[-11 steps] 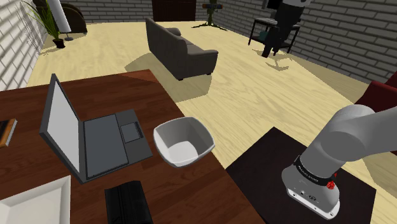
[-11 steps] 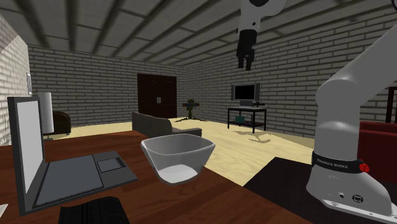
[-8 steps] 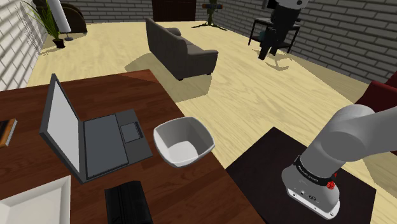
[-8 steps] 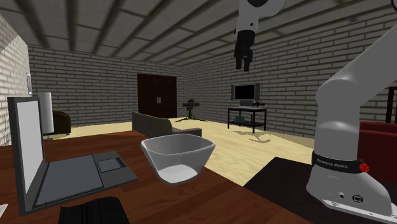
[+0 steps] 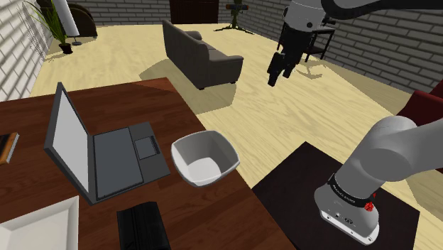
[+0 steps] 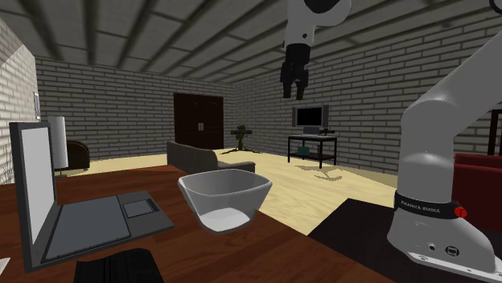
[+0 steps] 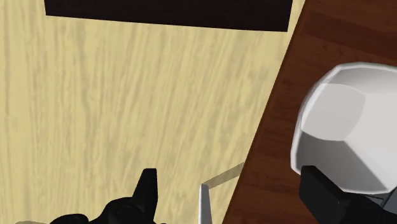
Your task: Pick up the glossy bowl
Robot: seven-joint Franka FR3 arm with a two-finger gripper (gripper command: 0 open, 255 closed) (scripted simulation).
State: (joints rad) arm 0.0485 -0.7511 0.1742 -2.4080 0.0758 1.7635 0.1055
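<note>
The bowl (image 5: 204, 158) is smooth and pale grey-white with a soft sheen. Its rim is a rounded square, no side plainly longer. It sits upright, mouth up, mid-frame in the shoulder view, on the dark red-brown wooden bench (image 5: 128, 99) near its edge, just right of an open grey laptop (image 5: 106, 153). The floor (image 5: 284, 121) is pale planks and the walls (image 6: 121, 104) are grey brick. At upper right the black claw (image 5: 275, 77) hangs high, fingers apart, holding nothing.
</note>
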